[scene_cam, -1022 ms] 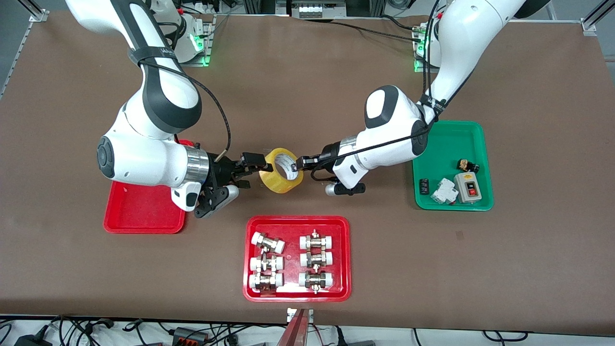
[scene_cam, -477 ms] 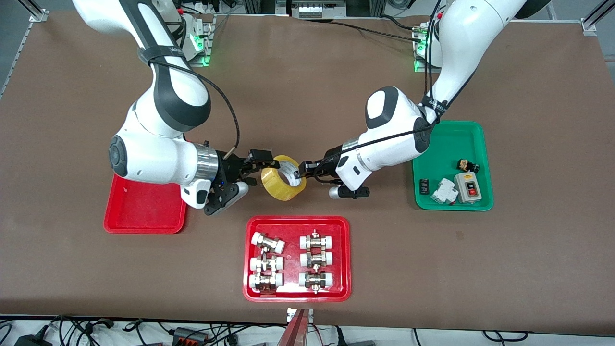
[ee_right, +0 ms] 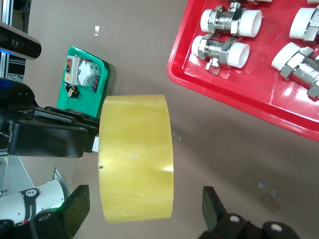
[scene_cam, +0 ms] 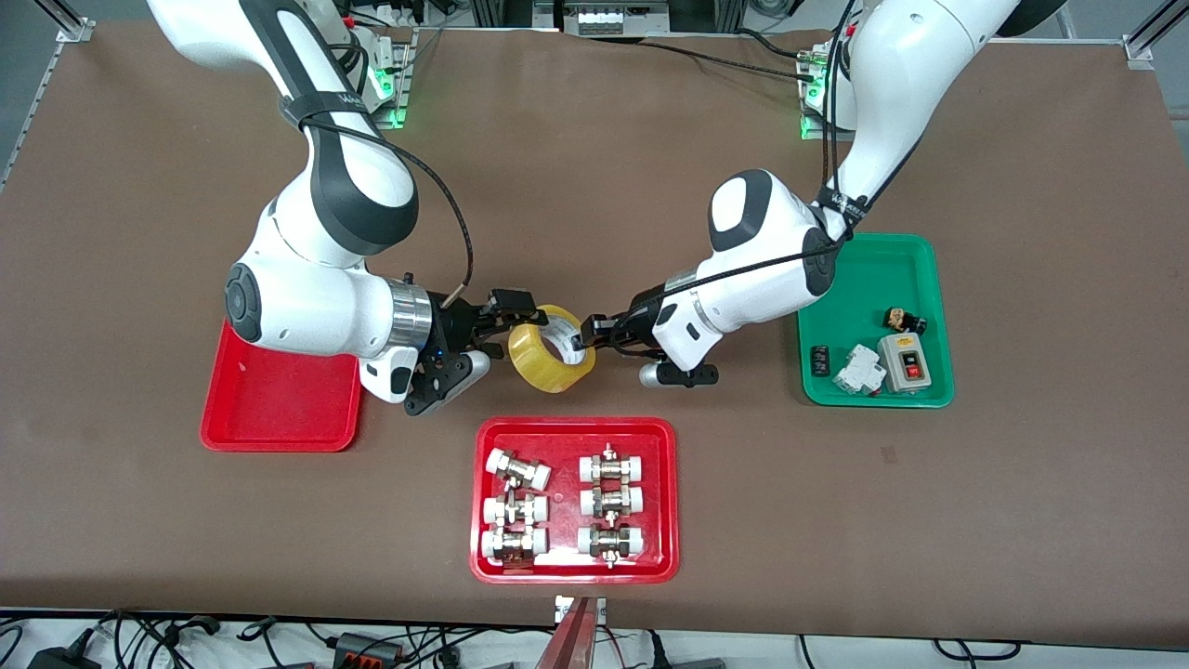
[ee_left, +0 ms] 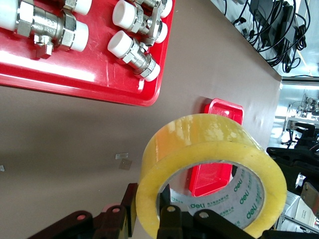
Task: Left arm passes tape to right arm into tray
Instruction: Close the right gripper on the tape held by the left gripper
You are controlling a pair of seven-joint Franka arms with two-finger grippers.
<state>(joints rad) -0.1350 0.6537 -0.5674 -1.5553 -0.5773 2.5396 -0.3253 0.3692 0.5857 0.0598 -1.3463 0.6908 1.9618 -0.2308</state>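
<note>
The handover is in hand. In the centre of the front view, the roll of packing tape (scene_cam: 552, 347) hangs in the air over bare table (scene_cam: 594, 186), just above the red tray of white-capped metal fittings (scene_cam: 575, 427) in the frame. The left gripper (scene_cam: 585, 336), reaching in from the right of the frame, is clamped on the roll's wall, one finger inside the hollow core; the left wrist view shows the dark fingers at the bottom of the frame pinching the yellow wall of the tape (ee_left: 209, 174).

The right gripper (scene_cam: 506, 325) comes in from the left of the frame and straddles the roll. In the right wrist view its two fingers (ee_right: 214, 206) stand spread at the bottom of the frame, either side of the tape (ee_right: 135, 157), with clear gaps, so it is open and not yet gripping.

The plain red tray (scene_cam: 279, 437) lies at the lower left of the front view, under the right arm's wrist, with nothing seen on the part in view.

The next move, as I judge it, calls for the right gripper to close squarely on the roll's wall before the left gripper lets go; releasing too early would drop the roll onto the table. Then the right arm must swing toward its own end of the table and lower the roll inside the plain tray's rim.
</note>
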